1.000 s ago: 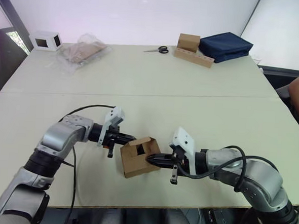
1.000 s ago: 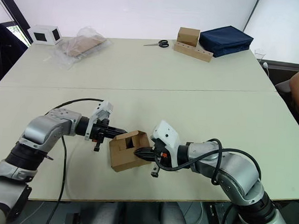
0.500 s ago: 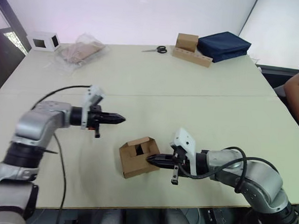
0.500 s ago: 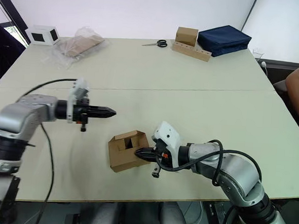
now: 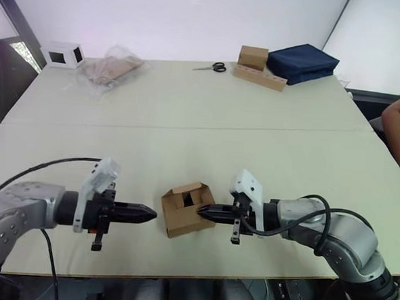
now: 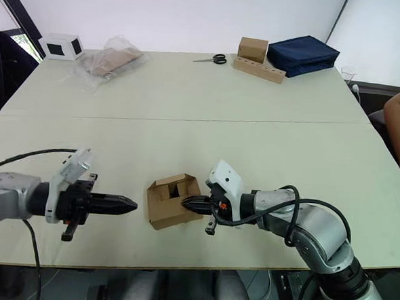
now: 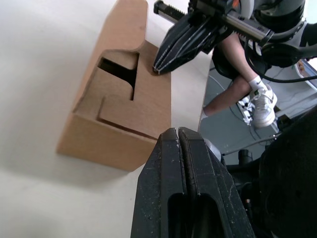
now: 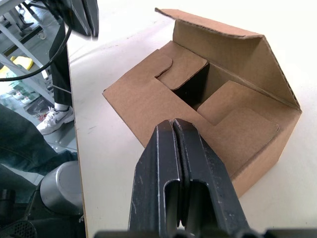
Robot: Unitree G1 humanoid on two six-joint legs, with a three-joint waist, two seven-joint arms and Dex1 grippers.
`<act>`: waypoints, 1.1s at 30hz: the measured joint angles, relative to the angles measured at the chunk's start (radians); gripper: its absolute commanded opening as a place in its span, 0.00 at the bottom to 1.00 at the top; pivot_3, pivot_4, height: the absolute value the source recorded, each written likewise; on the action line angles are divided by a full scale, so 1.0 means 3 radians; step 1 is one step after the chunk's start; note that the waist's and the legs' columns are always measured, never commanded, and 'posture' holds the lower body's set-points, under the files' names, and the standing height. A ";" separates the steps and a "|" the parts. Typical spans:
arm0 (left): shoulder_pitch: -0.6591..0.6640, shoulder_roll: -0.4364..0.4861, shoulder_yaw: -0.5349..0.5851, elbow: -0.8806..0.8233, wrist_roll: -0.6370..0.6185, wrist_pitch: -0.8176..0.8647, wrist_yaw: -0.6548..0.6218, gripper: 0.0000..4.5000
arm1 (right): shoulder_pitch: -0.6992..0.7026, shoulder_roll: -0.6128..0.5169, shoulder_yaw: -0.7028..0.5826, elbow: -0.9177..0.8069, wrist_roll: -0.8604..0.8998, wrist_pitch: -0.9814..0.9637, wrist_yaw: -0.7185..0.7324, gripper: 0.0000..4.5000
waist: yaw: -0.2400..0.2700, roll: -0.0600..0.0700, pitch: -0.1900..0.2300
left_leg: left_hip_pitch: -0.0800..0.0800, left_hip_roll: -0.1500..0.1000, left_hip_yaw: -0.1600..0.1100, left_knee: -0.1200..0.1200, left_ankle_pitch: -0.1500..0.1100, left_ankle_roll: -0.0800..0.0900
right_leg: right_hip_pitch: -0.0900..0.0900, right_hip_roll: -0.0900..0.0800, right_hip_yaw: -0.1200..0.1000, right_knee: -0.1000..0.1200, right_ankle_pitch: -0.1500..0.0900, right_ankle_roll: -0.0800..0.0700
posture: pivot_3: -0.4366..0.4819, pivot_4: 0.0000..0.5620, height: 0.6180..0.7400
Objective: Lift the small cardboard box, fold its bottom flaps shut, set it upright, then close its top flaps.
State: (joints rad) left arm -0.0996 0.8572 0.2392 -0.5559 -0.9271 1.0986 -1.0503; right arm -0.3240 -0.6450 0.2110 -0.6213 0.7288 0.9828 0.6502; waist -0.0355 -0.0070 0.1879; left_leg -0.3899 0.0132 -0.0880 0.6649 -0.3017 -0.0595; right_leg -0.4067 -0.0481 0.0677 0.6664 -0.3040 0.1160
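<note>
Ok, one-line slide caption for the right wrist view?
Shut right gripper resting against the small cardboard box, its top flaps partly folded with a gap left.

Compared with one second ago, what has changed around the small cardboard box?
The left tool, shut, left the small cardboard box, swung up and outward, then came back still raised, pointing at the box's left side without touching. The right tool, shut, stayed pressed against the box's right side; the box stayed put.

Small box between two grippers near the table's front edge

The small cardboard box (image 5: 187, 208) sits upright; left gripper (image 5: 148, 214) at its 9 o'clock, just apart, fingers together; right gripper (image 5: 203, 211) at 3 o'clock, touching it.
</note>
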 measured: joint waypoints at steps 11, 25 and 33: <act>0.0023 -0.0188 -0.0550 0.0005 0.0248 -0.0366 0.0324 0.01 | 0.0006 0.0001 -0.0028 -0.0004 0.0052 0.0029 0.0001 0.00 | 0.0002 0.0000 0.0000 | 0.0000 0.0000 0.0001 0.0000 0.0000 0.0000 | 0.0000 0.0000 0.0000 0.0000 0.0000 0.0000 | 0.48 0.27 1.00; -0.0036 -0.0181 -0.0762 0.0145 0.0367 -0.0741 0.0289 0.01 | -0.0805 0.0215 -0.0487 0.0668 0.0363 -0.0113 0.0067 0.00 | -0.0002 0.0002 -0.0001 | 0.0006 0.0000 0.0002 -0.0002 0.0000 0.0000 | 0.0006 0.0001 0.0000 -0.0001 0.0000 0.0000 | 0.48 0.27 1.00; -0.0035 -0.0181 -0.0772 0.0138 0.0364 -0.0769 0.0307 0.01 | -0.0926 0.0323 0.0214 0.0857 -0.0207 -0.0285 0.0249 0.00 | 0.0001 0.0002 -0.0001 | 0.0003 0.0000 0.0001 -0.0003 0.0000 0.0000 | 0.0004 -0.0001 0.0000 -0.0003 0.0000 0.0000 | 0.48 0.27 1.00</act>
State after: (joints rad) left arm -0.1099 0.8029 0.0077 -0.5145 -0.8179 0.8679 -0.9581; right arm -0.6019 -0.5480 0.2751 -0.3641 0.6668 0.8973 0.7250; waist -0.0353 -0.0063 0.1877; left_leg -0.3889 0.0131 -0.0876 0.6638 -0.3017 -0.0596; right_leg -0.4056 -0.0484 0.0677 0.6655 -0.3039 0.1160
